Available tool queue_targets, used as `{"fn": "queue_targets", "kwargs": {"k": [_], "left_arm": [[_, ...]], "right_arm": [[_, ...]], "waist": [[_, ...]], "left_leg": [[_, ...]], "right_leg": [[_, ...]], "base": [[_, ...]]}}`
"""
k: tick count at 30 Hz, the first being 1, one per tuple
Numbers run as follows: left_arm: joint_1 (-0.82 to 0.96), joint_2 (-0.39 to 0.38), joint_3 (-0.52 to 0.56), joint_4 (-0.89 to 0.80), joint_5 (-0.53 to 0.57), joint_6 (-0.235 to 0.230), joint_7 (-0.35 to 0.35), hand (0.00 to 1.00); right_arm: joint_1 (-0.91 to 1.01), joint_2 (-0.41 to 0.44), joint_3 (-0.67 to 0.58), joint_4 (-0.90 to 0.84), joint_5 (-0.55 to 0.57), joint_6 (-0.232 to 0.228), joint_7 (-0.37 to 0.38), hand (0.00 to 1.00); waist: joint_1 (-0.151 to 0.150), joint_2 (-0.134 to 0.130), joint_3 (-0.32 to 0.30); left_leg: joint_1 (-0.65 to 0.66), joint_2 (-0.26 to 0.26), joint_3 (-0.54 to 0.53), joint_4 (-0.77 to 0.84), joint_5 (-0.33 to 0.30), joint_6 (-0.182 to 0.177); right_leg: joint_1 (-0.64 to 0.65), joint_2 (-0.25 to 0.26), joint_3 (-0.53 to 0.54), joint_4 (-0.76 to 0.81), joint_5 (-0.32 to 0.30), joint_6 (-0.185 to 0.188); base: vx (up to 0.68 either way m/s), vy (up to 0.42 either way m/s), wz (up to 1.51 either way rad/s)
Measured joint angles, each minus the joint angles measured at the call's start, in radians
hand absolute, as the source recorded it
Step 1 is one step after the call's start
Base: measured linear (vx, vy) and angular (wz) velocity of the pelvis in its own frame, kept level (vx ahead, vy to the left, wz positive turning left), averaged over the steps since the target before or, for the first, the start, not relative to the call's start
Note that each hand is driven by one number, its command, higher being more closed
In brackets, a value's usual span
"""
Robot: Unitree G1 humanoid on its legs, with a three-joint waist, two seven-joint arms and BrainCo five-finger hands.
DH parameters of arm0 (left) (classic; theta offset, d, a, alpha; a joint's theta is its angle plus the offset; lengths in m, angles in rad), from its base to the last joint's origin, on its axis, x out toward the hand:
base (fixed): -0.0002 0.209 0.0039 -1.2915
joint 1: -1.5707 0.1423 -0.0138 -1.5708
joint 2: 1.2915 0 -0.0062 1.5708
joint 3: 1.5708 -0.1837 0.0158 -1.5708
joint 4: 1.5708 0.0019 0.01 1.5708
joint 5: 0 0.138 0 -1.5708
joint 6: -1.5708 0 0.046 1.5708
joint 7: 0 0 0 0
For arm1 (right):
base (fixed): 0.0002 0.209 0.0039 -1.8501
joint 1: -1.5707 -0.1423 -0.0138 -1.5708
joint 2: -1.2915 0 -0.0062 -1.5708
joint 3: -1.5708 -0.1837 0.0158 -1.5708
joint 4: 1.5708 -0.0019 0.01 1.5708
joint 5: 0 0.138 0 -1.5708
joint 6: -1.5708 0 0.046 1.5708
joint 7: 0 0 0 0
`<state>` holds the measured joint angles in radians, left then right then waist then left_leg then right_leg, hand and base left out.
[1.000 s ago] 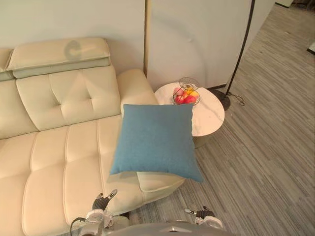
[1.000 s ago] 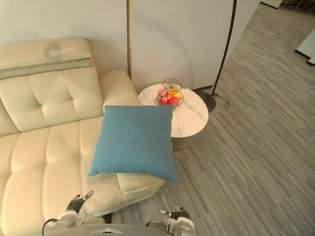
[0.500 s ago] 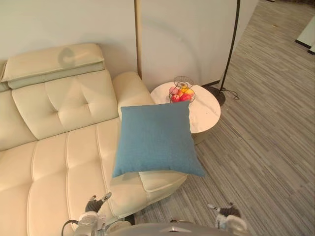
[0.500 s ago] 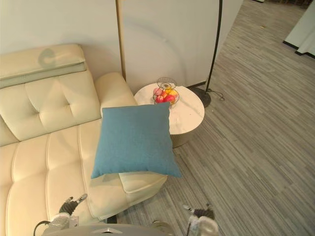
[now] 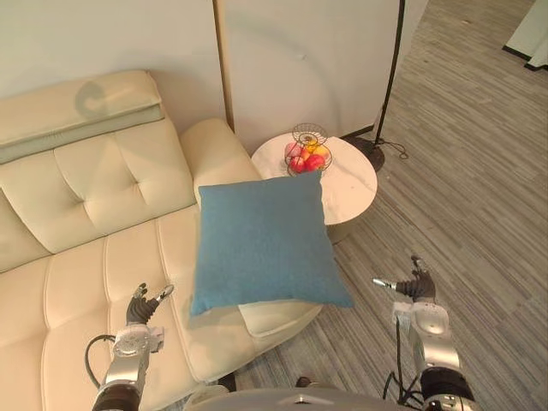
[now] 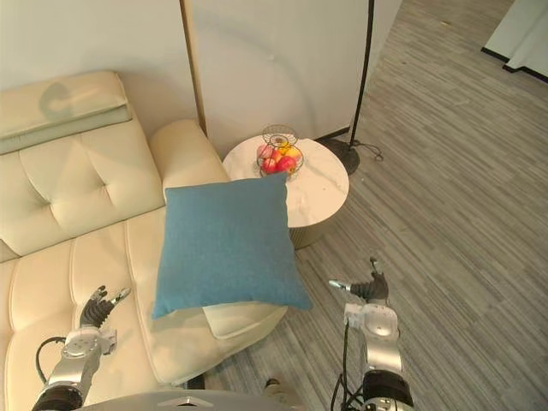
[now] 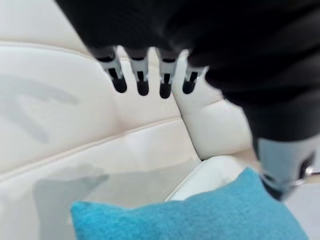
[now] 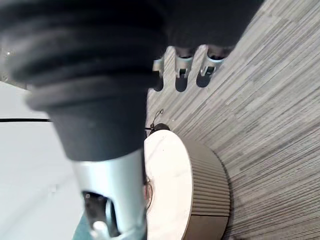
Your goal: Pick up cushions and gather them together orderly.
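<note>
A square blue cushion (image 5: 261, 240) lies flat on the right end of the cream sofa (image 5: 94, 257), its near corner hanging past the seat edge; its blue cloth (image 7: 200, 215) also shows in the left wrist view. My left hand (image 5: 141, 312) hovers over the sofa seat to the cushion's left, fingers (image 7: 142, 82) relaxed and holding nothing. Over the floor to the cushion's right, my right hand (image 5: 415, 287) is raised, fingers (image 8: 180, 72) straight and empty. Neither hand touches the cushion.
A round white side table (image 5: 347, 184) stands beside the sofa arm, bearing a wire basket of fruit (image 5: 306, 157). A floor lamp's black pole (image 5: 390, 77) and base (image 5: 368, 147) stand behind it. Grey plank floor (image 5: 479, 214) stretches to the right.
Both hands have risen from the bottom edge: the left over the sofa seat, the right over the floor. The camera has shifted, so the scene sits a little further left.
</note>
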<state>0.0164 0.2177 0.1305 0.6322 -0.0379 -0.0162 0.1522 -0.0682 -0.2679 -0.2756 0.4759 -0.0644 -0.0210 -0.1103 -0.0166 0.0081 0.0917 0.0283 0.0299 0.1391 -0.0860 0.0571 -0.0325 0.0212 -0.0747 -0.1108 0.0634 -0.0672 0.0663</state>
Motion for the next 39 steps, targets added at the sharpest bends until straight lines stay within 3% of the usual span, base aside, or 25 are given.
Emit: {"fn": "queue_targets", "kwargs": {"k": [9, 13, 15, 22, 23, 24, 25, 33, 39], "left_arm": [[-0.183, 0.0, -0.086, -0.034, -0.032, -0.008, 0.048, 0.0], [-0.289, -0.005, -0.148, -0.032, -0.04, -0.009, 0.063, 0.0], [-0.364, -0.008, -0.186, -0.029, -0.046, -0.009, 0.064, 0.0], [-0.544, -0.015, -0.253, 0.024, -0.076, -0.009, 0.091, 0.0], [-0.585, -0.018, -0.27, 0.034, -0.076, -0.009, 0.097, 0.0], [-0.601, -0.02, -0.275, 0.043, -0.076, -0.009, 0.098, 0.0], [-0.633, -0.021, -0.294, 0.065, -0.076, -0.008, 0.102, 1.0], [-0.797, -0.036, -0.33, 0.087, -0.076, 0.0, 0.112, 1.0], [-0.822, -0.023, -0.33, 0.028, -0.099, 0.0, 0.143, 1.0]], "right_arm": [[-0.19, -0.022, 0.149, -0.05, 0.04, -0.001, -0.002, 0.0], [-0.271, -0.021, 0.191, -0.066, 0.054, -0.002, -0.007, 0.0], [-0.308, -0.018, 0.197, -0.066, 0.072, -0.001, -0.013, 0.0], [-0.417, -0.013, 0.236, -0.065, 0.12, 0.001, -0.09, 0.0], [-0.442, -0.008, 0.236, -0.065, 0.142, 0.001, -0.107, 1.0], [-0.452, -0.006, 0.236, -0.065, 0.147, 0.001, -0.116, 1.0], [-0.47, -0.001, 0.236, -0.065, 0.155, 0.002, -0.122, 1.0], [-0.579, 0.023, 0.262, -0.118, 0.195, 0.004, -0.19, 1.0], [-0.588, 0.022, 0.262, -0.194, 0.208, -0.001, -0.208, 1.0]], "waist": [[0.017, 0.01, 0.036], [0.024, 0.009, 0.088], [0.028, 0.009, 0.138], [0.037, 0.009, 0.213], [0.039, 0.008, 0.214], [0.039, 0.008, 0.216], [0.039, 0.007, 0.218], [0.032, 0.003, 0.265], [0.035, 0.002, 0.271]], "left_leg": [[-0.186, 0.005, -0.008, 0.007, 0.061, 0.011], [-0.266, 0.005, -0.022, 0.008, 0.091, 0.015], [-0.321, 0.003, -0.032, 0.068, 0.084, 0.018], [-0.447, 0.019, 0.02, 0.167, 0.055, 0.027], [-0.483, 0.03, 0.051, 0.186, 0.055, 0.028], [-0.495, 0.035, 0.058, 0.191, 0.056, 0.028], [-0.514, 0.038, 0.074, 0.192, 0.058, 0.028], [-0.633, 0.078, 0.144, 0.236, 0.076, 0.032], [-0.644, 0.087, 0.163, 0.241, 0.086, 0.028]], "right_leg": [[-0.17, -0.001, -0.007, -0.014, 0.067, -0.004], [-0.265, -0.005, -0.013, 0.034, 0.073, -0.006], [-0.306, -0.01, -0.012, 0.079, 0.07, -0.007], [-0.44, -0.034, -0.012, 0.213, 0.047, -0.006], [-0.481, -0.037, -0.013, 0.239, 0.044, -0.009], [-0.493, -0.038, -0.014, 0.244, 0.042, -0.009], [-0.519, -0.041, -0.013, 0.259, 0.04, -0.01], [-0.65, -0.04, -0.014, 0.304, 0.055, -0.02], [-0.662, -0.038, -0.014, 0.305, 0.057, -0.021]], "base": [[-0.06, 0.007, 0.03], [-0.1, 0.018, 0.1], [-0.11, 0.019, 0.16], [-0.14, 0.0, 0.08], [-0.11, -0.025, 0.07], [-0.12, -0.04, 0.07], [-0.11, -0.041, 0.05], [-0.07, -0.034, -0.04], [0.0, -0.012, -0.01]]}}
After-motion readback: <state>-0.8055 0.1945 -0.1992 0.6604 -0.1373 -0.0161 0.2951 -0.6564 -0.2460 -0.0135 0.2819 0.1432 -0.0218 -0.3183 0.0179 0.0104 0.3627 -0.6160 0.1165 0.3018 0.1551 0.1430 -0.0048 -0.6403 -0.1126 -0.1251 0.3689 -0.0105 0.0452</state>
